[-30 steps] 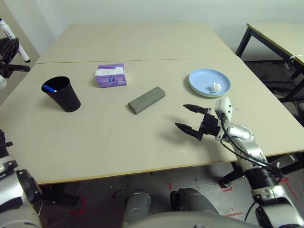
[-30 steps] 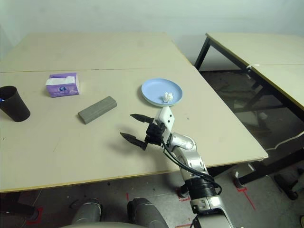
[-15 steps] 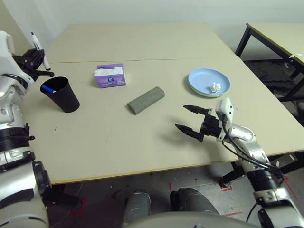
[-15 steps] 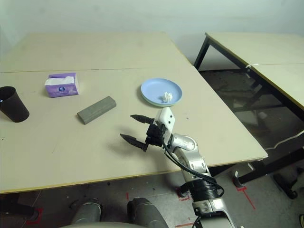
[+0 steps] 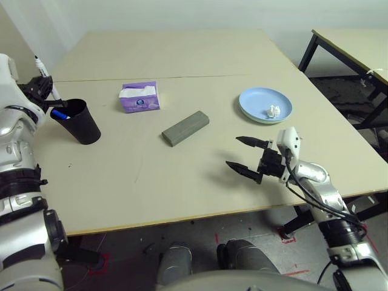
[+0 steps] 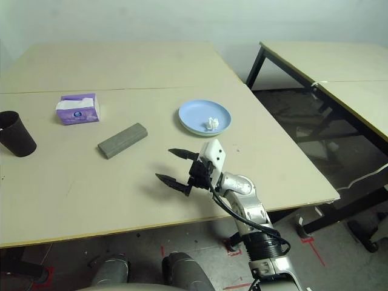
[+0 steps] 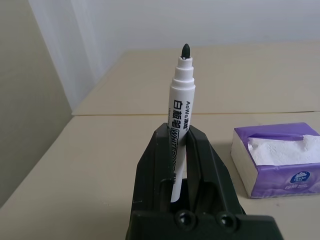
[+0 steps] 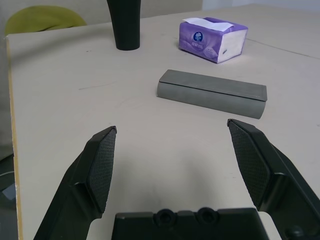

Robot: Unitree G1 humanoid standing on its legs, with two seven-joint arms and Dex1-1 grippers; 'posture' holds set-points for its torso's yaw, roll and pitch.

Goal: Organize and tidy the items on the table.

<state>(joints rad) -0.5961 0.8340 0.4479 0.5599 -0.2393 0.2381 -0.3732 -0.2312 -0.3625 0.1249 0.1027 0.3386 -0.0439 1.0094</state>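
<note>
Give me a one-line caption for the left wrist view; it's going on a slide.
Left gripper clamps a white marker upright, black tip up, with the purple tissue box on the table beyond.

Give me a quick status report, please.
Left pincer shut on white black-tipped marker, above black cup. Right pincer open, empty. Nothing in the way.

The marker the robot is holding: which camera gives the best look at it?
The left wrist view: the marker stands upright, close up, pinched in the left claw, black tip and printed barrel clear. In the left eye view it is a small white stick above the black cup.
</note>
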